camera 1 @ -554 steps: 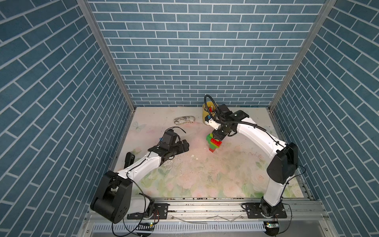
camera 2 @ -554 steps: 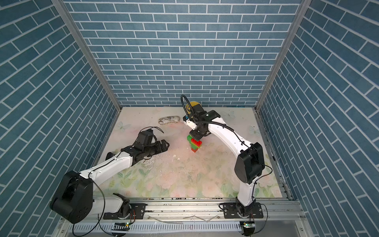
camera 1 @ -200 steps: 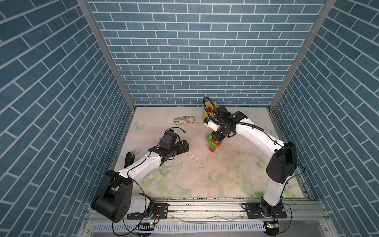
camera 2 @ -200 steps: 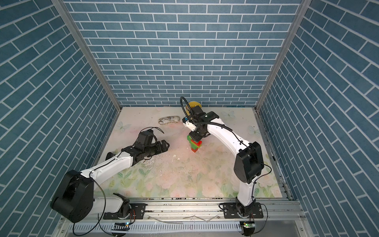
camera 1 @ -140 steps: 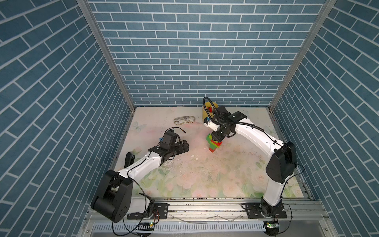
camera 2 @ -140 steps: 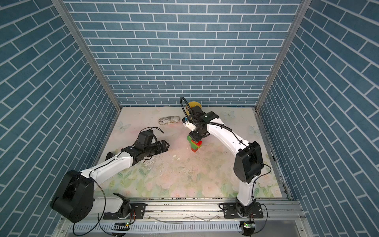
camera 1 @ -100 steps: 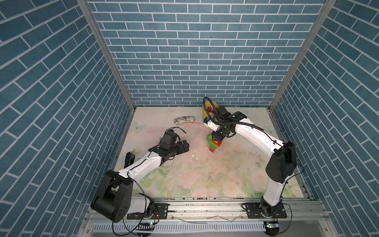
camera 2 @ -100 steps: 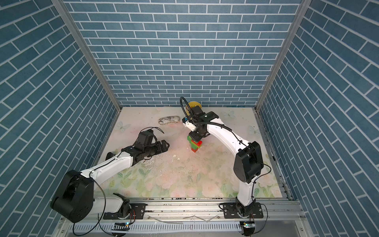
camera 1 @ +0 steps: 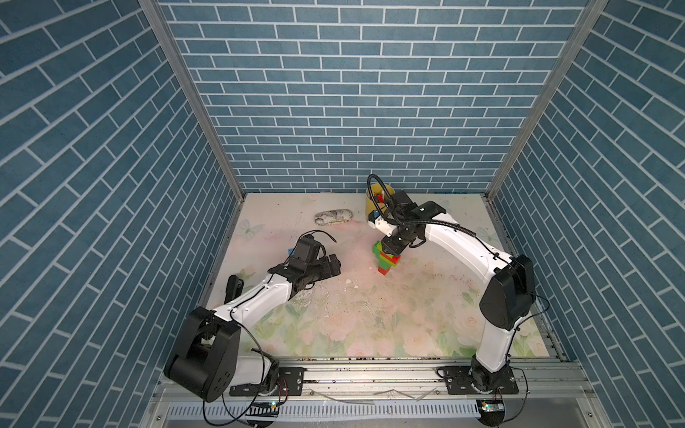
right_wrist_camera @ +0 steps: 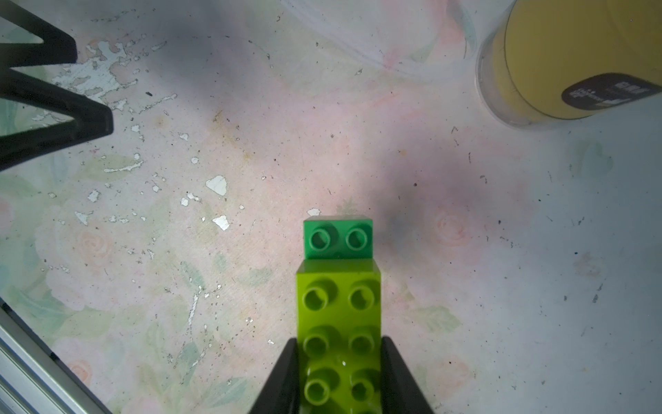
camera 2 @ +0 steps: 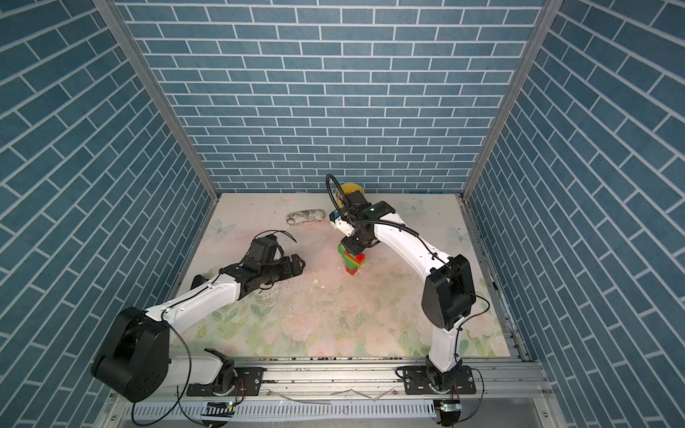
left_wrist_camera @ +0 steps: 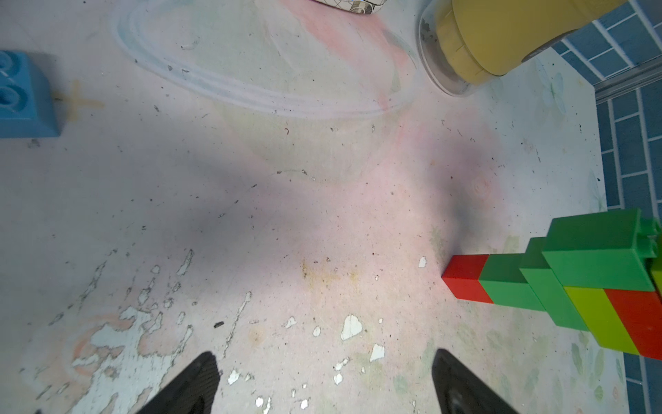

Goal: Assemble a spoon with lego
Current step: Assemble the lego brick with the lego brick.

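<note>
Right gripper (right_wrist_camera: 338,349) clamped on the lime top brick (right_wrist_camera: 338,322) of the one spoon (camera 1: 385,259) stack, upright on the table (camera 1: 370,315).
Left gripper (left_wrist_camera: 324,362) gaping, empty, well apart from it; also one loose light-blue brick (left_wrist_camera: 25,96), one yellow cup (left_wrist_camera: 501,36), one mottled pouch (camera 1: 333,216).

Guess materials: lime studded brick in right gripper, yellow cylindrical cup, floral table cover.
Lime studded brick: glossy moulded plastic, sheen on studs. Yellow cylindrical cup: matte, card or plastic, unclear. Floral table cover: printed sheet, maybe vinyl; print flaking white.
</note>
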